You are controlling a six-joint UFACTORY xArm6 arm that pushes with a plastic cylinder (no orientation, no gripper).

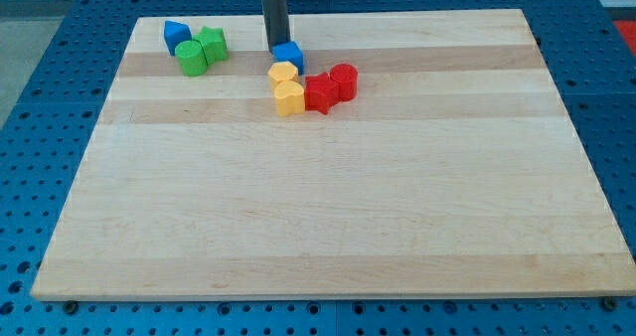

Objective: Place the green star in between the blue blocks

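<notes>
The green star (211,44) lies near the board's top left, touching a round green block (192,59). One blue block (176,33) sits just left of the star, at the view's top. The second blue block (289,54) lies near the top middle. My tip (275,48) stands against that second blue block's upper left side. The star is well to the left of the tip.
Two yellow blocks (284,75) (289,98) lie just below the second blue block. A red star-like block (319,93) and a round red block (343,81) touch them on the right. The wooden board (328,207) rests on a blue perforated table.
</notes>
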